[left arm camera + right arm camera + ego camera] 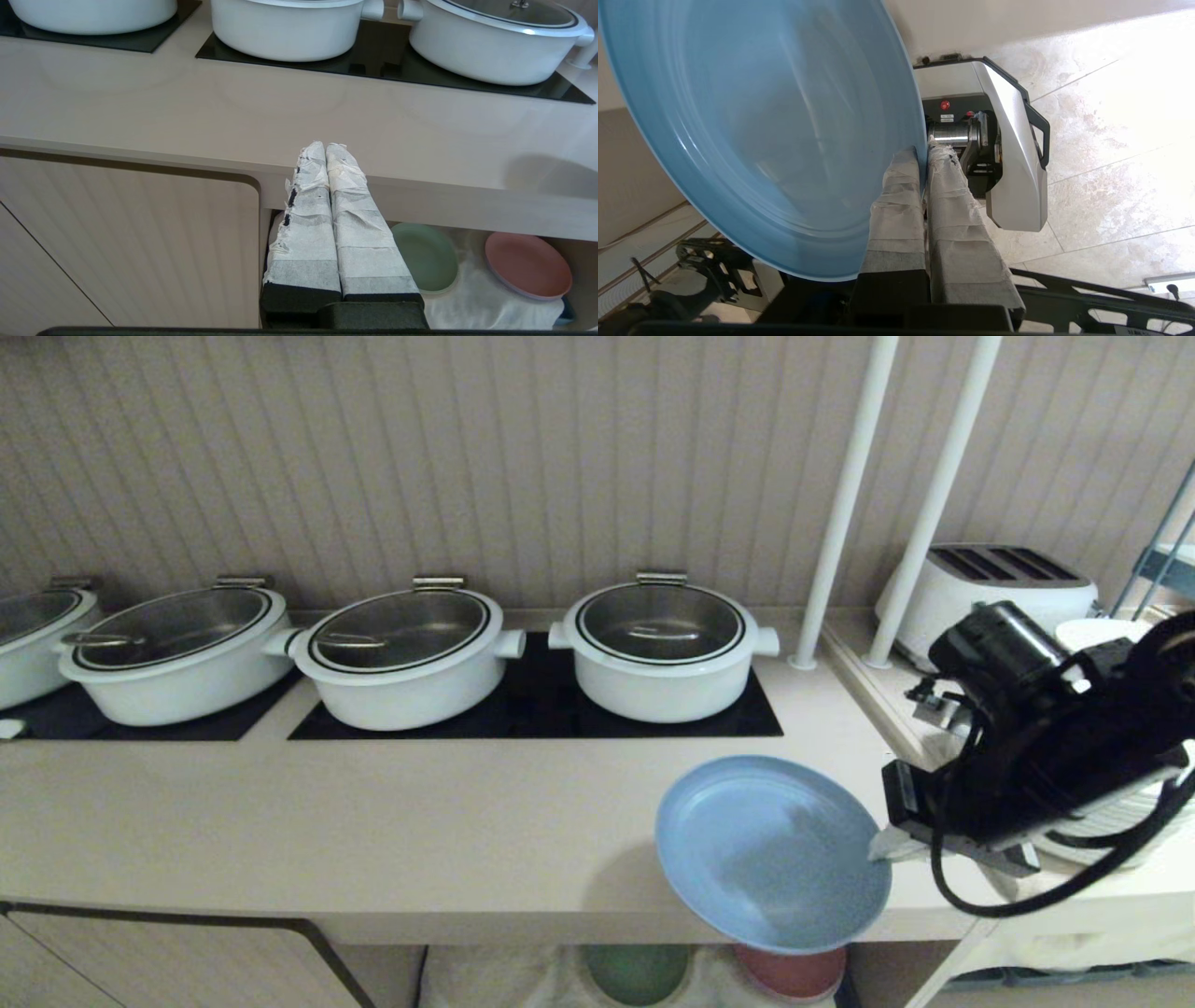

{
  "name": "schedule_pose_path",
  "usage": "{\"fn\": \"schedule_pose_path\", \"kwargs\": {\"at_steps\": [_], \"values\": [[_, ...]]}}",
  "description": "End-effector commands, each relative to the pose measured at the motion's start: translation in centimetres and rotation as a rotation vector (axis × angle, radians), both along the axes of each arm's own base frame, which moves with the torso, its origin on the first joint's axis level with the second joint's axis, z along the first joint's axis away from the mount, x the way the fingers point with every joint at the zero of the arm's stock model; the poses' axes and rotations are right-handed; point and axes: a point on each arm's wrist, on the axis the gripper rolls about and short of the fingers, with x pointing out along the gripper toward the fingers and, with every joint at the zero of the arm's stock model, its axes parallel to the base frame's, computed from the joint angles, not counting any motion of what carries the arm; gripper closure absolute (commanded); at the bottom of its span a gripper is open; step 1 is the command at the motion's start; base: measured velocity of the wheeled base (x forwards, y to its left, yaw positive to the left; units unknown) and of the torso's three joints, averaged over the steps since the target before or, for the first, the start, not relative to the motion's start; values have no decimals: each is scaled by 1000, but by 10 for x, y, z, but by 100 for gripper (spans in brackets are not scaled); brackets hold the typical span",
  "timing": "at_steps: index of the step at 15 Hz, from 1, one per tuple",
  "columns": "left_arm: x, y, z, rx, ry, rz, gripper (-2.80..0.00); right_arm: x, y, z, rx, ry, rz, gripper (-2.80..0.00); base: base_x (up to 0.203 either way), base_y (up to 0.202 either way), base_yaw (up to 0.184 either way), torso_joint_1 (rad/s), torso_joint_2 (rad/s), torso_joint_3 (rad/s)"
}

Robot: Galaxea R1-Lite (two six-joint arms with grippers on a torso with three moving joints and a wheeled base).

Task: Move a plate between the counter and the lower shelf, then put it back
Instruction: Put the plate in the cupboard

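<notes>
The light-blue plate (770, 854) hangs tilted in the air over the front edge of the counter (373, 831), partly past it. My right gripper (882, 846) is shut on the plate's right rim. In the right wrist view the taped fingers (896, 196) pinch the rim of the plate (761, 130), gripper (924, 151). Below, the lower shelf (481, 298) shows its white cloth. My left gripper (325, 147) is shut on nothing and parked in front of the counter (280, 116) edge, left of the shelf opening; it is outside the head view.
A green plate (427, 256) and a pink plate (528, 265) lie on the shelf cloth. White lidded pots (660, 649) stand on the black cooktop panels. White poles (845, 504), a toaster (990, 583) and stacked white dishes (1111, 821) are at right. A ribbed cabinet door (126, 242) is left of the shelf.
</notes>
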Motion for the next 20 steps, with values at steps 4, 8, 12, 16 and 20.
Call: {"fn": "schedule_pose_path", "kwargs": {"at_steps": [4, 8, 12, 16, 20], "values": [[0, 0, 0, -1, 0, 1, 0, -23, -28, -7, 4, -30, -75, 0, 0, 0, 0, 0, 0, 0], [0, 0, 0, -1, 0, 1, 0, -34, -45, -19, -8, -37, -111, 0, 0, 0, 0, 0, 0, 0], [0, 0, 0, -1, -1, 1, 0, -49, -52, -28, -22, -26, -103, 0, 0, 0, 0, 0, 0, 0], [0, 0, 0, -1, -2, 1, 0, -66, -56, -31, -23, -20, -108, 0, 0, 0, 0, 0, 0, 0], [0, 0, 0, -1, 0, 1, 0, -83, -60, -33, -24, -22, -112, 0, 0, 0, 0, 0, 0, 0]]}}
